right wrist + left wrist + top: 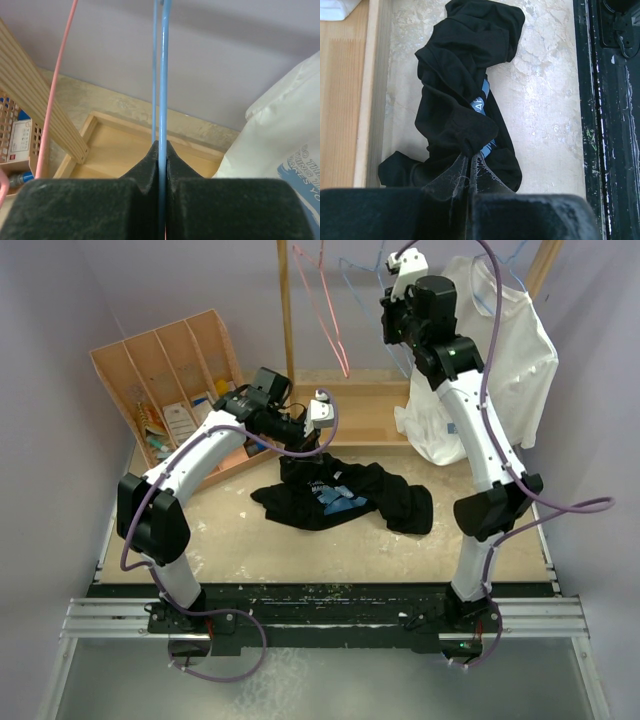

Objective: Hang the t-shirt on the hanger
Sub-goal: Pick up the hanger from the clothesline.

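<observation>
Jaws closed both sides: left pinching the t-shirt (455,90), right clamping the hanger (163,75); lettering (478,105) illegible.

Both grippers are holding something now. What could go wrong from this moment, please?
1. The left gripper pinches only a small fold of the crumpled t-shirt; the cloth may slip out.
2. The right gripper is shut on the thin wire of the hanger, which could twist in its grip.
3. The pink hanger and the white t-shirt hang close by; either could snag.
</observation>
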Available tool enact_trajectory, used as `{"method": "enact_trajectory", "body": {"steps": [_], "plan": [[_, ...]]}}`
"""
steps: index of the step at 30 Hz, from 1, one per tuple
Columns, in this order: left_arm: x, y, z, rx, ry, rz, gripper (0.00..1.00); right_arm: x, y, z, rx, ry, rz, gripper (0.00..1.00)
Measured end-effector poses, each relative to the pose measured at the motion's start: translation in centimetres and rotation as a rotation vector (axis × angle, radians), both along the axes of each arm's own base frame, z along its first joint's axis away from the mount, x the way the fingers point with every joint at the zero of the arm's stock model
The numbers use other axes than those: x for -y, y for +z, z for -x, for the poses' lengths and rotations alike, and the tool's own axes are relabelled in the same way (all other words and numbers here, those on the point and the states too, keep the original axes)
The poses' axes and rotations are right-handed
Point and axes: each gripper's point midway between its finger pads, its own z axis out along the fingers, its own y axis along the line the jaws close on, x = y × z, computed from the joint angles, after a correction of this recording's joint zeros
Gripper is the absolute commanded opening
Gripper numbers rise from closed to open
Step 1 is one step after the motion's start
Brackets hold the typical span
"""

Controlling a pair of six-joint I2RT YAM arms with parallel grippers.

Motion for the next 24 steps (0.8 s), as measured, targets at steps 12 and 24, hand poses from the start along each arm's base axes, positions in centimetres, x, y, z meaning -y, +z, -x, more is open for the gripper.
{"method": "enact_trajectory", "body": {"steps": [12,24], "plan": [[0.1,-0.4,0.3,-0.011,-0.006,-0.002,0.0,2.8,7.8,3.8,0.181,-0.071,-0.03,0.0],[-0.1,-2.2,0.2,-0.03,0.017,-0.018,0.0,4.7,3.6,8.8,0.114,-0.072,0.003,0.0]]}}
